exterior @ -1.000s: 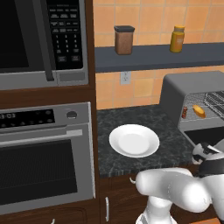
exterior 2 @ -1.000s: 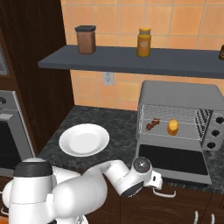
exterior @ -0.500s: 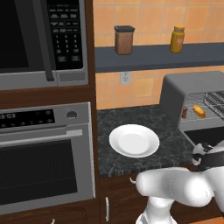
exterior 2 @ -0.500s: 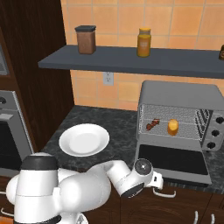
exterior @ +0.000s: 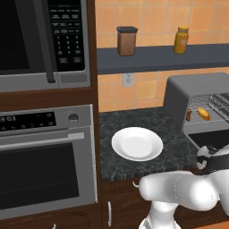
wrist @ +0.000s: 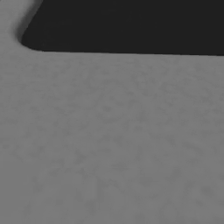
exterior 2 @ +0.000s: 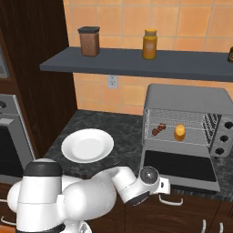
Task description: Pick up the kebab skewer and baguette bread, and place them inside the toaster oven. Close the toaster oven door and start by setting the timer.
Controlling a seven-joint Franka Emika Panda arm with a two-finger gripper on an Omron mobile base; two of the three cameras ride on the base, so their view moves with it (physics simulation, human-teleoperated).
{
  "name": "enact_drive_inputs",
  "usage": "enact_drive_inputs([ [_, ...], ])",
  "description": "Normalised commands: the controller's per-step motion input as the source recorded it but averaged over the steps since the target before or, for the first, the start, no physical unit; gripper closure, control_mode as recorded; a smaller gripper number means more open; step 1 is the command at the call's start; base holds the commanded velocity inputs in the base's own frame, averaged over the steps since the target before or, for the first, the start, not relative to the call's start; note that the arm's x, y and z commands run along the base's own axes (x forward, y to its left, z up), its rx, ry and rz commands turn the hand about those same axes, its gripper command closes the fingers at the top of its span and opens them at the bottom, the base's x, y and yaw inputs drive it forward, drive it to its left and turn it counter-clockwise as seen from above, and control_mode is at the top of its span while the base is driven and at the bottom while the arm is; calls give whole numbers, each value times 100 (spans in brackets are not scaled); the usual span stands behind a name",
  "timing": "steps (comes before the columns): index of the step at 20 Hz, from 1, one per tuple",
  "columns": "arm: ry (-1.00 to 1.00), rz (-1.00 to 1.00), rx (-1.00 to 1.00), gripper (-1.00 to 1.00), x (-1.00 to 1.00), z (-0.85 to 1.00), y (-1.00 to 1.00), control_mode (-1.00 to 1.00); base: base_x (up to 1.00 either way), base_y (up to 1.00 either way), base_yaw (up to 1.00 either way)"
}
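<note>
Hand view looks straight onto a grey metal panel with a dark glass pane at its upper edge, most likely the toaster oven door (wrist: pixel 109 131), seen from very close; the fingertips cannot be made out there. By the right base view the pincer (exterior 2: pixel 164 185) sits low at the front edge of the worktop (exterior 2: pixel 125 136), just under the near lip of the folded-down door (exterior 2: pixel 179 166). Its fingers are too small to read in either base view, but the jaws appear to stand wide apart with nothing between them. That low spot suits the step in hand: getting beneath the flap to swing it up and shut.

Beyond the pincer and above it, the toaster oven (exterior 2: pixel 186 98) stands open. On its wire rack lie the kebab skewer (exterior 2: pixel 159 130) towards the left and the baguette bread (exterior 2: pixel 180 132) just beside it on the right, apart from each other, so both foods look already loaded. Three dark knobs (exterior 2: pixel 223 139) run down its right side, the timer not yet set.

To the pincer's left, a white plate (exterior 2: pixel 87 145) rests on the worktop. Farthest off, on the shelf (exterior 2: pixel 136 63) above, stand a brown canister (exterior 2: pixel 89 41) and a yellow jar (exterior 2: pixel 150 44).
</note>
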Motion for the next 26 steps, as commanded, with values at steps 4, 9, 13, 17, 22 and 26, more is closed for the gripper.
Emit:
enact_drive_inputs([
  [4, 0, 0, 0, -100, 31, 60, 0, -100, 0, 0, 0],
  [9, 0, 0, 0, -100, 40, 55, 0, -100, 0, 0, 0],
  [13, -1, 0, 0, -100, 52, 42, 0, -100, 0, 0, 0],
  [17, -2, 0, 0, -100, 54, 43, 0, -100, 0, 0, 0],
  [22, -4, 0, 0, -100, 65, 52, 0, -100, 0, 0, 0],
  [26, -4, 0, 0, -100, 53, 73, 0, -100, 0, 0, 0],
])
